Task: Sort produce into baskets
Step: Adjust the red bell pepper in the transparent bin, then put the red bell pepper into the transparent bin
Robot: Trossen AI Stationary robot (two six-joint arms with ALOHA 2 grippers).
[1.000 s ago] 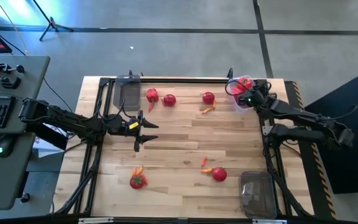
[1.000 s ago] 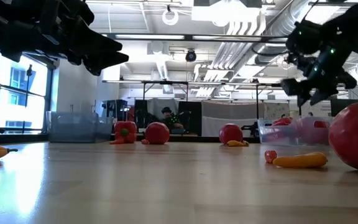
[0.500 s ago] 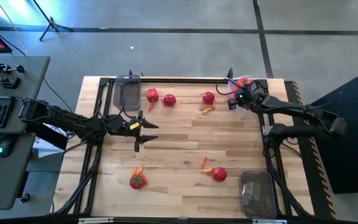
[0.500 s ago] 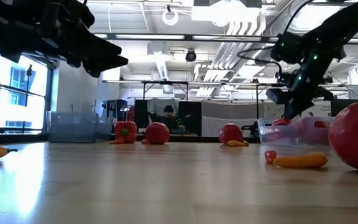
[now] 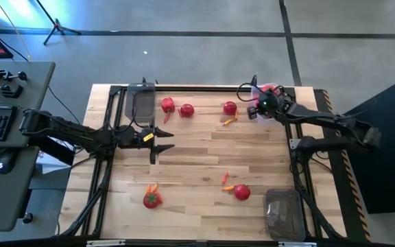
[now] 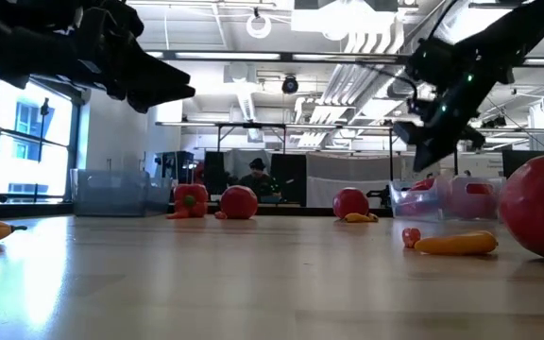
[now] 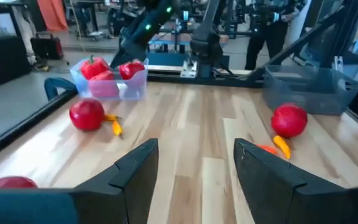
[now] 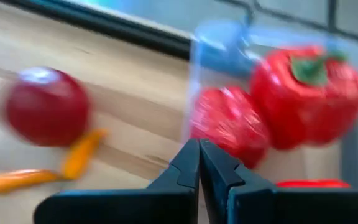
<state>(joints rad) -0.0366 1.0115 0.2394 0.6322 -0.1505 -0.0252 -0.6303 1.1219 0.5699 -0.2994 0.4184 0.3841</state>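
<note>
My right gripper [image 5: 254, 111] is shut and empty, above the table beside the far-right basket [image 5: 274, 88], which holds red peppers [image 8: 306, 93]. It is between that basket and a red tomato [image 5: 230, 108], which has an orange carrot [image 5: 230, 121] next to it. The right wrist view shows the shut fingertips [image 8: 199, 149] with the tomato [image 8: 45, 106] on one side and the basket [image 8: 278, 43] on the other. My left gripper [image 5: 158, 142] is open and empty above the left-middle of the table. Its wrist view [image 7: 194, 155] shows bare wood between the fingers.
An empty basket [image 5: 140, 103] stands far left, with a red pepper [image 5: 167, 105] and a tomato [image 5: 186, 110] beside it. Another empty basket [image 5: 283, 213] stands near right. A tomato [image 5: 242, 192] with small carrots [image 5: 226, 180] and a red piece [image 5: 151, 200] lie near the front.
My right gripper has moved from above the far-right basket toward the table's left, off the basket and toward the tomato at the far middle, dropping slightly.
</note>
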